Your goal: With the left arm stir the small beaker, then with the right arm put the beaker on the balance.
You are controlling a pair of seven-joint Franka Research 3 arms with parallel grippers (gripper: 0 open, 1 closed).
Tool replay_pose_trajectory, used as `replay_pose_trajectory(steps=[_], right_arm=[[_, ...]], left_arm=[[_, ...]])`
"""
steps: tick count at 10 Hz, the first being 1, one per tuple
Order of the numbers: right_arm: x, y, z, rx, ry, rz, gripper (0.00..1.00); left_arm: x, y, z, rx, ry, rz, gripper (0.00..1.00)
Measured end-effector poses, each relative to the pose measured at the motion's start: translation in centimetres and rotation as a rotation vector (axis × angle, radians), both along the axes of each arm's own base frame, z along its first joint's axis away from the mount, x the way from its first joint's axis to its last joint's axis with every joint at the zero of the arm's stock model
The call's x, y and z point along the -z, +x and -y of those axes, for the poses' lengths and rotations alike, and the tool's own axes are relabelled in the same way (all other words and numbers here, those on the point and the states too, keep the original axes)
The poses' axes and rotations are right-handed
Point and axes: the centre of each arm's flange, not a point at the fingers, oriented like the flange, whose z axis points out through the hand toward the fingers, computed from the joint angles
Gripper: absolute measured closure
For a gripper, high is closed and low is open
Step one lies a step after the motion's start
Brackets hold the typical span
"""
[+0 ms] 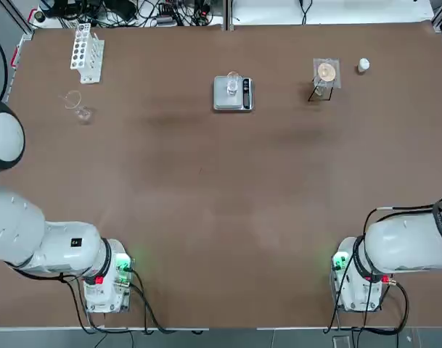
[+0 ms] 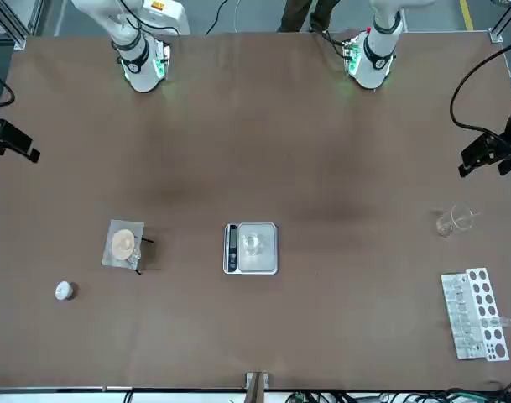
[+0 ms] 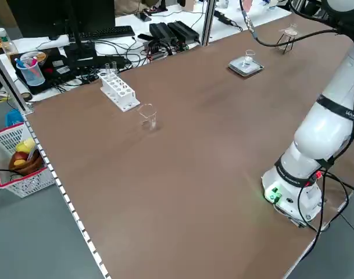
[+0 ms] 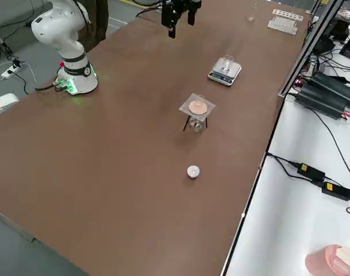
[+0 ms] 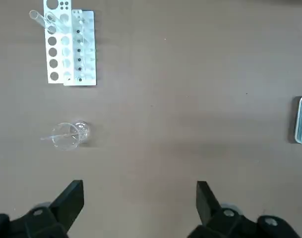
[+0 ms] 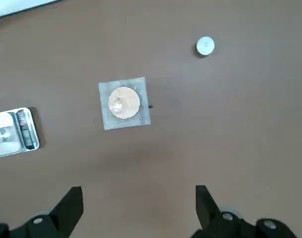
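Note:
The small beaker (image 1: 233, 85) (image 2: 252, 243) is a tiny clear glass standing upright on the metal plate of the balance (image 1: 222, 99) (image 2: 265, 261) at the far middle of the table. My left gripper (image 5: 138, 191) hangs open and high over the table's left side, empty, seen in the front view as the right-hand gripper. My right gripper (image 6: 138, 194) hangs open and high over the right side, empty, with the balance (image 6: 14, 134) at the edge of its wrist view. Both grippers are far from the beaker.
A larger clear glass vessel (image 1: 77, 106) (image 5: 69, 135) with a rod in it stands at the far left, near a white test tube rack (image 1: 86, 52) (image 5: 71, 47). At the far right are a small stand with a filter paper (image 1: 325, 72) (image 6: 124, 103) and a white cap (image 1: 363, 65).

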Motion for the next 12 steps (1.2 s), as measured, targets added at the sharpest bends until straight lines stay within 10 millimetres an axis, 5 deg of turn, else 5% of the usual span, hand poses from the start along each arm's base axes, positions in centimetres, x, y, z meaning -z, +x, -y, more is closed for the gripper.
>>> replay_pose_trajectory(steps=[3, 12], right_arm=[[1.5, 0.1, -1.8, -0.036, -0.030, 0.008, 0.00], [0.8, -1.0, -2.6, -0.050, -0.033, 0.020, 0.00]], left_arm=[[0.0, 0.0, 0.0, 0.000, 0.000, 0.000, 0.00], [-0.1, 0.0, 0.0, 0.000, 0.000, 0.001, 0.00]])
